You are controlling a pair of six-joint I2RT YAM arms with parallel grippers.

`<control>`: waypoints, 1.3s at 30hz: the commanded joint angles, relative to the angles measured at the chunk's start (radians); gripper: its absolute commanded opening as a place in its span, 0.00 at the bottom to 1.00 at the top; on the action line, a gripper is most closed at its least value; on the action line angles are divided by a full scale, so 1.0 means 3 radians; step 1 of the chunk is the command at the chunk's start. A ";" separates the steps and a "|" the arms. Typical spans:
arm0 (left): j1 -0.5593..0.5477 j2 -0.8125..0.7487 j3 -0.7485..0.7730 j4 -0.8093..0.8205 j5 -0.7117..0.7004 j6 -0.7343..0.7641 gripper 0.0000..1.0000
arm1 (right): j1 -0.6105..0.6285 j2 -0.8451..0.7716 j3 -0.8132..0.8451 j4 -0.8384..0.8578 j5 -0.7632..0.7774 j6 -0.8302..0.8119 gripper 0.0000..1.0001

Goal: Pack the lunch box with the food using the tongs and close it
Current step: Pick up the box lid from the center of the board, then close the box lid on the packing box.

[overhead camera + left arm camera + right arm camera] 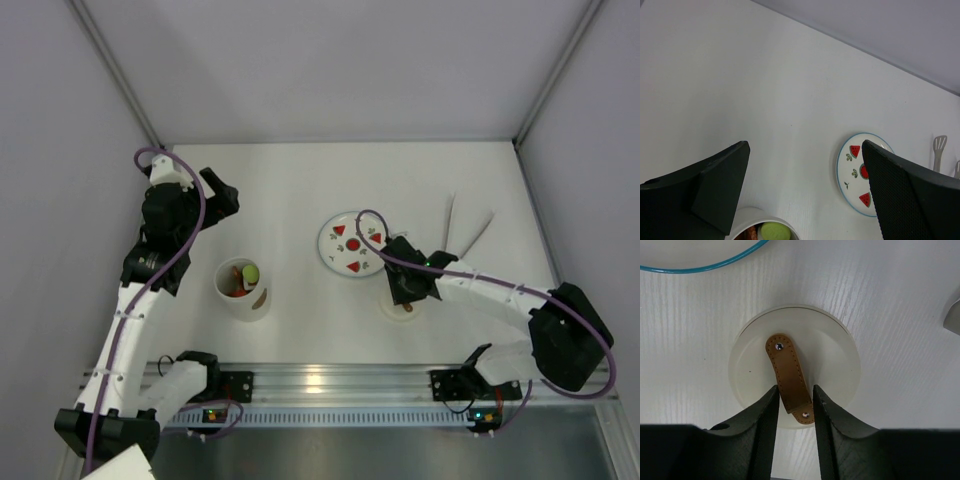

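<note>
The lid [835, 370] of the lunch box [245, 306] lay flat on the table [300, 180] at lower centre of the top view, just below the plate [335, 232] and well apart from the tub, which stood at centre left with the food [240, 280] already inside. It looked light and stiff, with a smooth, likely slippery face, so the soft brown strap [787, 372] riveted across it seemed the only sensible hold; being floppy, the strap would probably let the lid swing or tilt when lifted. The right gripper [795, 388] had its fingers drawn close together against both edges of that strap near its lower rivet. The left gripper [805, 145] hung with its fingers wide apart and nothing between them. Only the right wrist view showed the strap and the grip; from above the gripper hid most of the lid. Only the top view showed tub, lid and tongs [477, 230], at upper right, together. The left wrist view caught the tub's rim [747, 215] and some of the food at its bottom edge.
</note>
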 commanded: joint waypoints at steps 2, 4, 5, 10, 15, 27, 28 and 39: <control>0.0016 -0.0043 -0.0037 0.0090 -0.0033 -0.0003 0.99 | 0.0075 0.0041 -0.0009 0.0243 -0.0019 -0.0014 0.30; 0.0016 -0.0043 -0.0037 0.0090 -0.0038 -0.0008 0.99 | 0.0075 0.0031 0.0001 0.0258 -0.0034 -0.0014 0.27; 0.0016 -0.0043 -0.0042 0.0080 -0.0048 -0.0008 0.99 | 0.0075 0.0020 0.0001 0.0258 -0.0034 -0.0014 0.25; 0.0016 -0.0043 -0.0042 0.0080 -0.0064 -0.0003 0.99 | 0.0085 -0.0153 0.0170 0.0054 -0.0096 0.0006 0.15; 0.0016 -0.0048 -0.0032 0.0075 -0.0074 -0.0008 0.99 | 0.0141 -0.0475 0.0593 -0.0334 -0.0132 0.0016 0.13; 0.0021 -0.0196 -0.0032 -0.0017 -0.0574 -0.0115 0.99 | 0.1107 0.0397 0.2677 -0.0672 0.0022 -0.0070 0.13; 0.0021 -0.0216 -0.0032 -0.0027 -0.0722 -0.0136 0.99 | 0.1204 0.0642 0.2833 -0.0678 0.0012 -0.0091 0.13; 0.0103 -0.0528 -0.0032 -0.0252 -0.1690 -0.0305 0.99 | 0.1461 0.2325 0.5052 -0.0995 -0.0285 -0.0306 0.13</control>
